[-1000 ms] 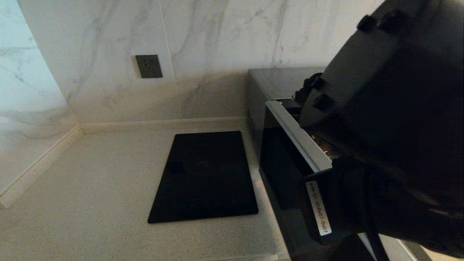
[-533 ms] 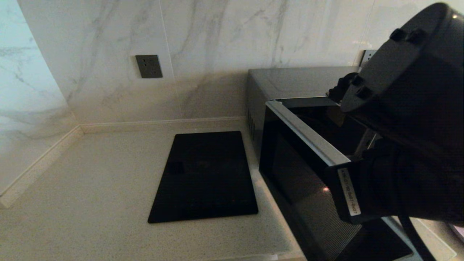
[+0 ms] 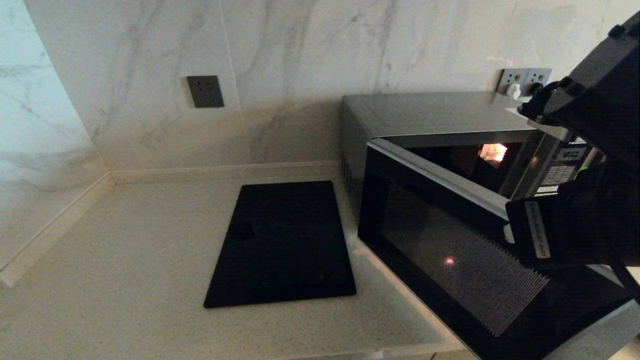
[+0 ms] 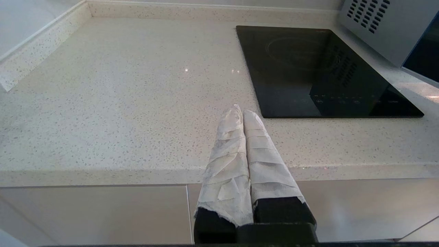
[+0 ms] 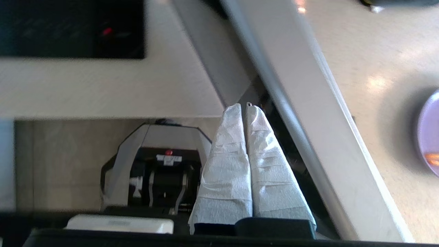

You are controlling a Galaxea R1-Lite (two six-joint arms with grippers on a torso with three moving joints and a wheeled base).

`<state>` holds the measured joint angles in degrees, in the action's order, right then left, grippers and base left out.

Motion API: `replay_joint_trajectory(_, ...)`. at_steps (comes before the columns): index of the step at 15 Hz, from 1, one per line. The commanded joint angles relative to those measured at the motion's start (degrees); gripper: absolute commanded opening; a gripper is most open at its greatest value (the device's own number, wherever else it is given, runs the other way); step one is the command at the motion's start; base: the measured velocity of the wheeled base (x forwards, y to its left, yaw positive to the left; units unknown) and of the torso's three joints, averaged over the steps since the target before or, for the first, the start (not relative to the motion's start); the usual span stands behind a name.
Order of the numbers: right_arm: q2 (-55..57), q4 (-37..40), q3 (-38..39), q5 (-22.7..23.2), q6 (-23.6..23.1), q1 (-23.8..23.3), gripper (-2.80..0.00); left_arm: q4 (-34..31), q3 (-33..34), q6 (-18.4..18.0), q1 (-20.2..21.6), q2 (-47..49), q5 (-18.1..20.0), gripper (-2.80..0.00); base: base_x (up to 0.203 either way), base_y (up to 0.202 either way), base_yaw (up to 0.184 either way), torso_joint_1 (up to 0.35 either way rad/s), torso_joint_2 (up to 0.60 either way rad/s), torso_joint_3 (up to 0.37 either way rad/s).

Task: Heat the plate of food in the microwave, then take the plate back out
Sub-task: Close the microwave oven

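The silver-grey microwave (image 3: 425,112) stands at the back right of the counter. Its dark glass door (image 3: 450,250) is swung wide open toward the front, so the lit cavity and the button panel (image 3: 560,170) show. My right arm (image 3: 575,225) reaches in from the right at the door's free end. The right gripper (image 5: 243,107) is shut with nothing in it, close beside the door's top edge (image 5: 308,103). The lavender plate of food (image 5: 430,133) shows only as a sliver on the counter beyond the door. My left gripper (image 4: 240,111) is shut and parked off the counter's front edge.
A flat black rectangular panel (image 3: 282,242) lies in the counter left of the microwave. A grey socket (image 3: 205,91) sits on the marble wall, and more sockets (image 3: 525,80) are behind the microwave. The open door juts past the counter's front edge.
The door has swung partly shut. My right arm has moved right and back with it, uncovering the cavity and button panel.
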<state>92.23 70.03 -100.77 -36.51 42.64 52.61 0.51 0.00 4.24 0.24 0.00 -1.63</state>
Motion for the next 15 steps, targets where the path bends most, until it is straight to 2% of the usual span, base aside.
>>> replay_joint_trajectory(1, -0.48, 0.32, 0.76, -0.21, 0.25, -4.18, -2.80, 0.02, 0.00, 0.06, 0.02, 0.09, -0.04, -2.80, 0.000, 0.000, 0.000, 0.000, 0.00, 0.000)
replay_joint_trajectory(9, -0.12, -7.76, 7.34, -0.15, 0.51, -17.62, -2.80, 0.02, 0.00, 0.06, 0.02, 0.09, -0.04, -2.80, 0.000, 0.000, 0.000, 0.000, 0.00, 0.000)
replay_joint_trajectory(12, 1.37, -8.66, 6.50, 0.11, 0.51, -21.96, -2.80, 0.02, 0.00, 0.06, 0.02, 0.09, -0.04, -2.80, 0.000, 0.000, 0.000, 0.000, 0.00, 0.000)
replay_joint_trajectory(15, 3.77, -11.80, 5.90, 0.20, 0.37, -28.46, -2.80, 0.02, 0.00, 0.06, 0.02, 0.09, -0.04, -2.80, 0.000, 0.000, 0.000, 0.000, 0.00, 0.000)
